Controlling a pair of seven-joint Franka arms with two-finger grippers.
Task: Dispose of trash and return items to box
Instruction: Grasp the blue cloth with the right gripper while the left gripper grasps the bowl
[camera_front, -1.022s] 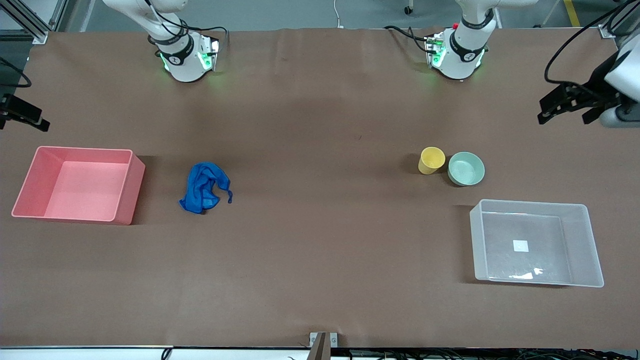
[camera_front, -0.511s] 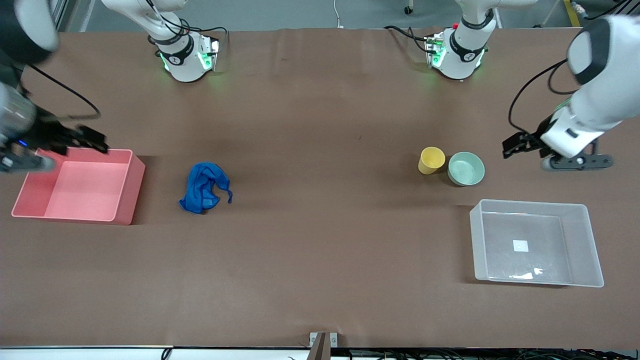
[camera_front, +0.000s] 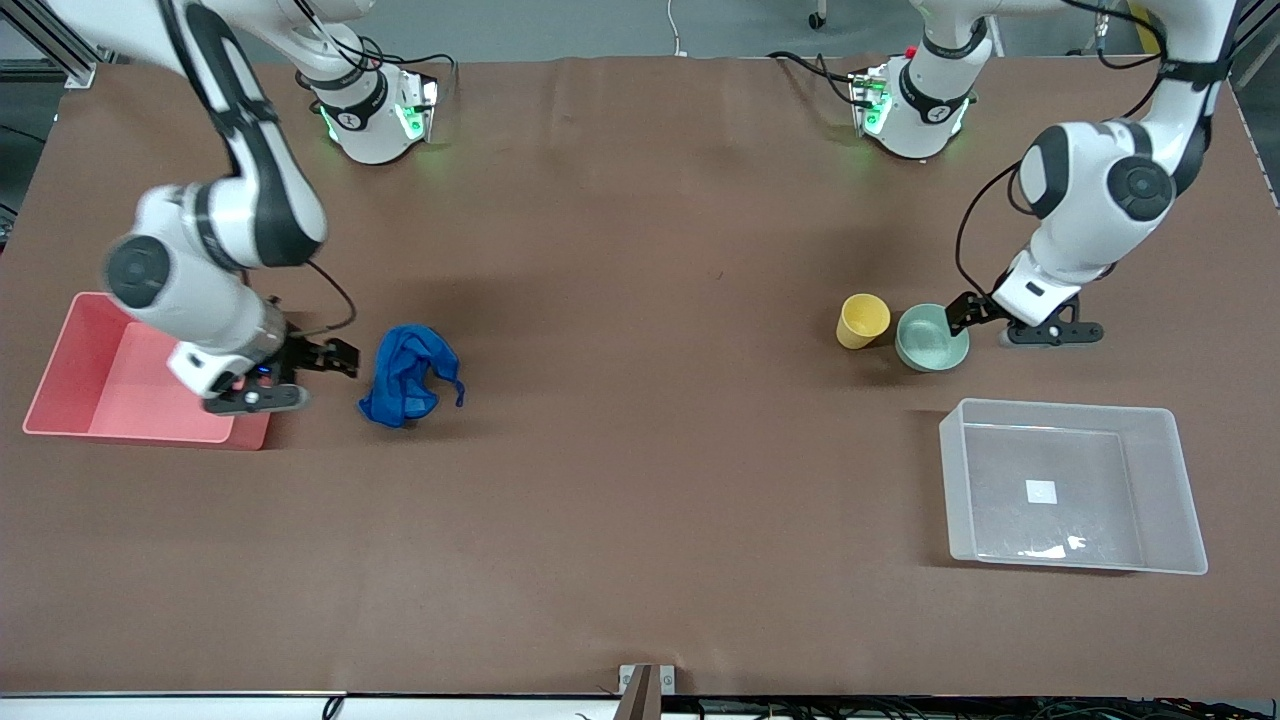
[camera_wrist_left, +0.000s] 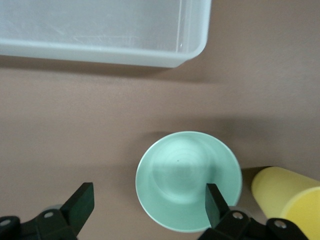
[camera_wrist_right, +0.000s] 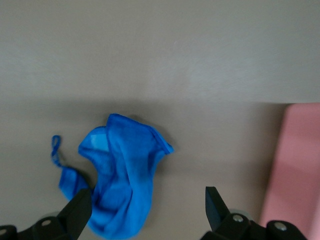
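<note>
The trash, a crumpled blue rag (camera_front: 408, 375) (camera_wrist_right: 122, 170), lies on the brown table beside the pink bin. My right gripper (camera_front: 340, 357) (camera_wrist_right: 147, 207) hangs open over the rag's edge on the pink bin's side, one finger over cloth and one over bare table. The items, a yellow cup (camera_front: 863, 320) (camera_wrist_left: 287, 197) and a mint-green bowl (camera_front: 932, 338) (camera_wrist_left: 187, 180), stand side by side. My left gripper (camera_front: 962, 312) (camera_wrist_left: 149, 205) is open over the bowl's rim, holding nothing. The clear box (camera_front: 1070, 485) (camera_wrist_left: 100, 30) sits nearer the front camera than the bowl.
A pink bin (camera_front: 110, 380) (camera_wrist_right: 297, 170) stands at the right arm's end of the table, partly covered by the right arm's wrist. Both arm bases (camera_front: 375, 115) (camera_front: 915, 110) stand along the table's edge farthest from the front camera.
Both arms swung in from the table's ends. The right gripper went from over the pink bin to the rag. The left gripper came down to the bowl's rim.
</note>
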